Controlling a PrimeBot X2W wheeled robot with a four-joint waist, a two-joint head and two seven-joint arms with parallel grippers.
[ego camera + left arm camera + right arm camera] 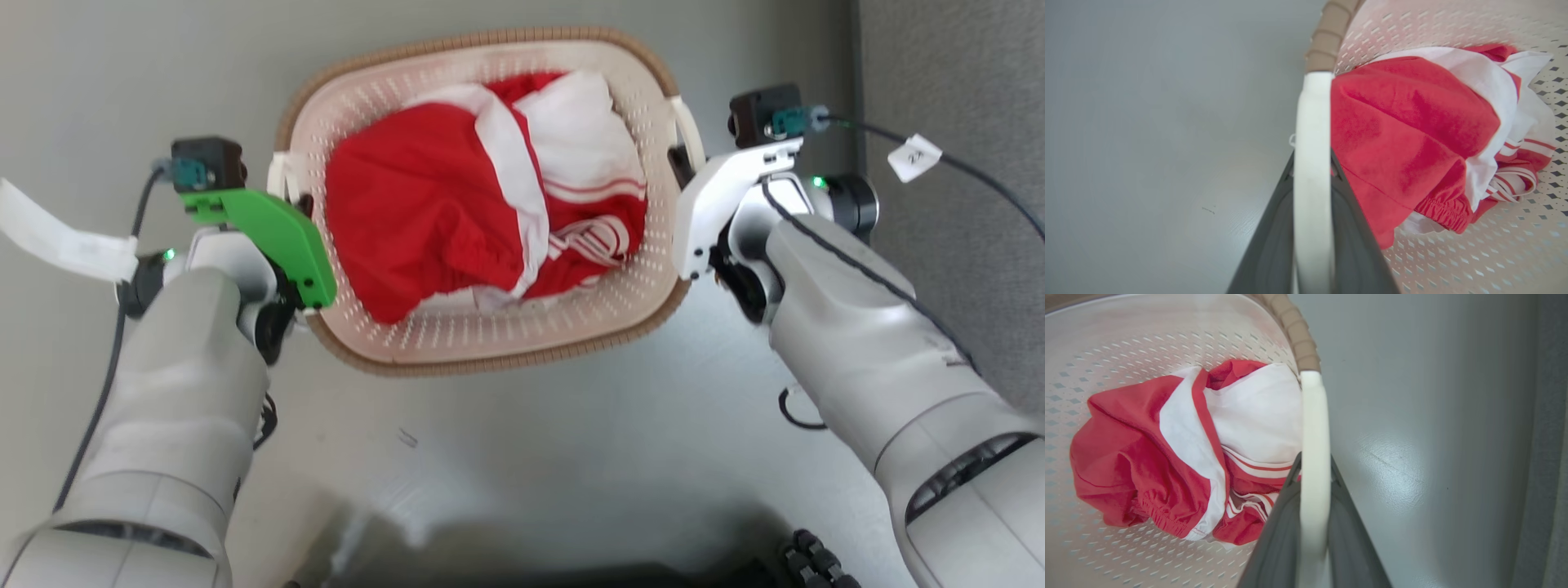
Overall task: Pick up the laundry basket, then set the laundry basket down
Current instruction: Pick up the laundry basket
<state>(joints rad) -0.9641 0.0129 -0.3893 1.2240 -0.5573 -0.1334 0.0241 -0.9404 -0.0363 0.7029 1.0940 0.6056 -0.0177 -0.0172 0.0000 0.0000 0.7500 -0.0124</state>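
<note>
The laundry basket is cream-white and perforated with a brown woven-look rim, and it sits in the upper middle of the head view over grey floor. A red-and-white garment is bunched inside. My left gripper, under its green cover, is at the basket's left side. In the left wrist view its dark fingers are shut on the white loop handle. My right gripper is at the basket's right side, its fingers shut on the other white handle. The frames do not show whether the basket touches the floor.
A darker grey panel runs along the right edge, close to my right arm. Cables with white tags hang off both wrists. My dark base fills the bottom edge. Bare grey floor lies between basket and base.
</note>
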